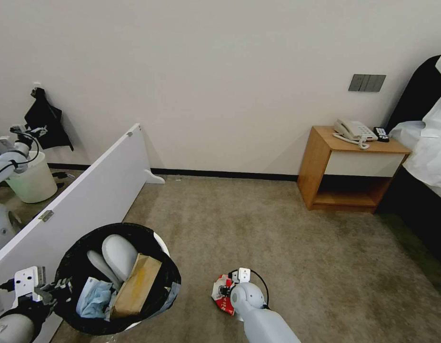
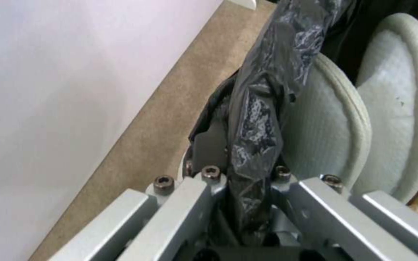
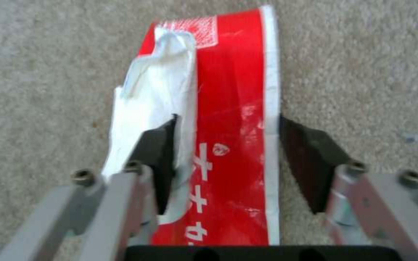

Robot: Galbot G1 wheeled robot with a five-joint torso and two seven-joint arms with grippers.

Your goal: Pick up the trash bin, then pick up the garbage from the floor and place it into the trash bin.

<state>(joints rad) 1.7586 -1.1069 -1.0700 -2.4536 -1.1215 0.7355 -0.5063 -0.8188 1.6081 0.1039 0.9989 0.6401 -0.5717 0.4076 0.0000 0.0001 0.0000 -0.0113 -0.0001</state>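
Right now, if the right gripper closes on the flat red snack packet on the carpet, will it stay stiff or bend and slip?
The flat red snack packet is probably floppy: its torn white flap is creased. It looks thin and empty, so likely very light. The right gripper, open astride it, may buckle it; the glossy film might slip.

The left tool (image 1: 56,290) is gripping the rim of the trash bin (image 1: 118,278) at the lower left, beside a leaning white board (image 1: 82,200). The bin is holding two white slippers (image 1: 118,255), a brown paper bag (image 1: 137,286) and a pale-blue mask (image 1: 94,297). The right tool (image 1: 226,289) is reaching down to the carpeted floor (image 1: 287,238), sitting over a red snack packet (image 1: 222,295). Against the far wall, a wooden nightstand (image 1: 349,169) is carrying a telephone (image 1: 354,129) on its top surface. A pale bucket (image 1: 34,178) is standing at the far left.
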